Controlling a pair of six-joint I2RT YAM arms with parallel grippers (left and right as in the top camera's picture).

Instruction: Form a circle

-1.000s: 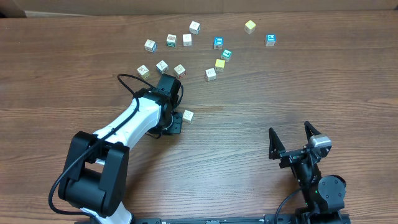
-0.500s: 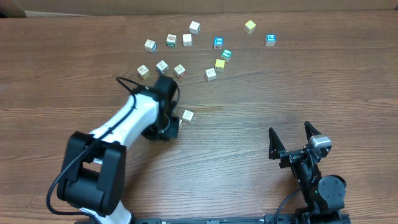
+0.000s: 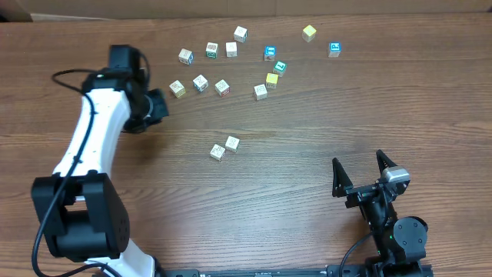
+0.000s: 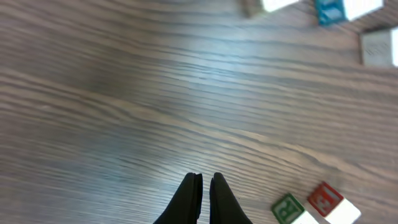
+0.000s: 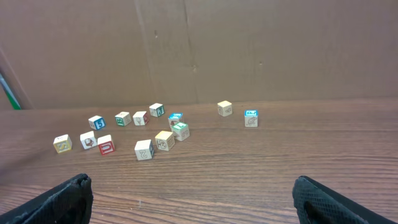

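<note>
Left wrist — green "R" cube (image 4: 288,208) beside red-printed cube (image 4: 324,199).

We see our end effector (image 4: 206,179) at the near edge of the view, its two dark fingers (image 4: 190,198) pressed together with only a thin slit between them and nothing held. Under it runs the brown wood-grain bench (image 4: 124,106). To the right, near us, a green-printed cube (image 4: 287,208) and a red-printed cube (image 4: 325,199) sit touching side by side. At the far right, blurred, we make out a whitish cube (image 4: 277,4), a blue cube (image 4: 328,11) just beside it, and a pale cube (image 4: 378,48) slightly nearer.
</note>
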